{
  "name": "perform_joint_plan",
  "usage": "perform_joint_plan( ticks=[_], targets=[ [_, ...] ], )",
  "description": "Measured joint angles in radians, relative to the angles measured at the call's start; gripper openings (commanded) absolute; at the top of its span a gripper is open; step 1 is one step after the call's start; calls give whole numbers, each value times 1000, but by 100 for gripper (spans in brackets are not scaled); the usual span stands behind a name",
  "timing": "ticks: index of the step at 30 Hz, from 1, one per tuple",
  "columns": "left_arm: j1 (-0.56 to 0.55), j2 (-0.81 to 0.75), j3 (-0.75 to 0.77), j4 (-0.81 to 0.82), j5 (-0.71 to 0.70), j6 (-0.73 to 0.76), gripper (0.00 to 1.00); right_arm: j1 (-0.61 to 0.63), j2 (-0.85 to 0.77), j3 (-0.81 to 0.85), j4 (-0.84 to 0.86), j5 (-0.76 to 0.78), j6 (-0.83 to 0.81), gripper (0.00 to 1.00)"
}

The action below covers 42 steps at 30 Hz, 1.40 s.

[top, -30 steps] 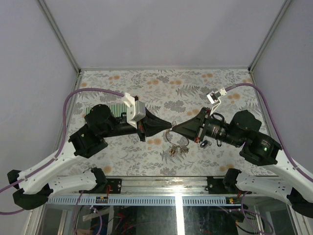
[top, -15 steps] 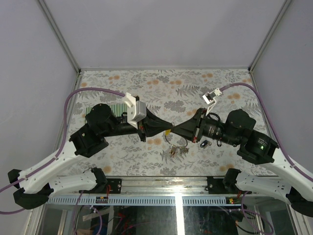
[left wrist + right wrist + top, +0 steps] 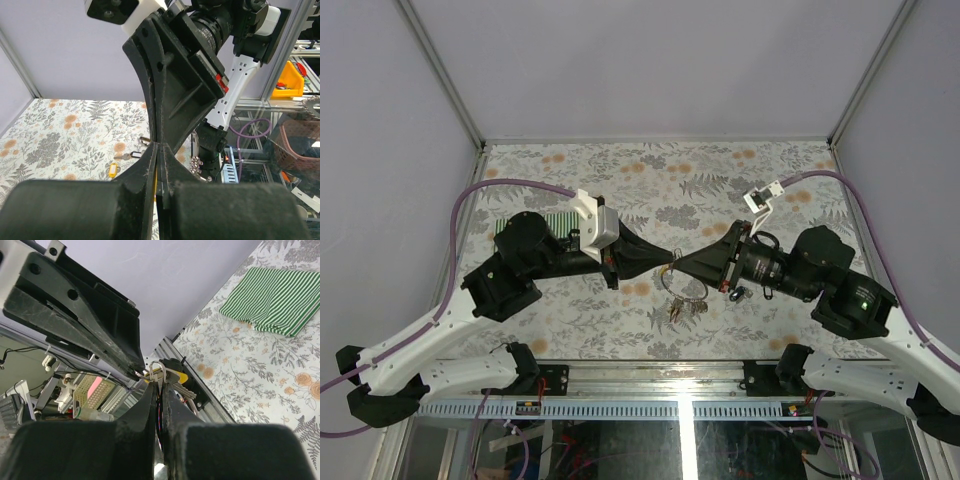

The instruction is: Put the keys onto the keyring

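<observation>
Both pressed together, tip to tip above the tabletop (image 3: 650, 180): left gripper (image 3: 668, 257) on a yellow sliver (image 3: 155, 180), right gripper (image 3: 680, 265) pinching the keyring (image 3: 686, 286), with keys (image 3: 680, 307) dangling beneath. Risks losing the thin wire through uneven pulling, dropping the bunch.

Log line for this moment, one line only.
phase: threading | left gripper: shut on yellow tag | right gripper: shut on keyring | keys: hanging below keyring
</observation>
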Motion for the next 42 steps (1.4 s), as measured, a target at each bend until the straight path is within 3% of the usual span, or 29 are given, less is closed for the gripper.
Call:
perform_joint_plan(
  ticks=[42],
  targets=[
    [0, 10, 5, 0, -10, 4, 0, 0, -6, 0, 23, -4, 0, 0]
  ],
)
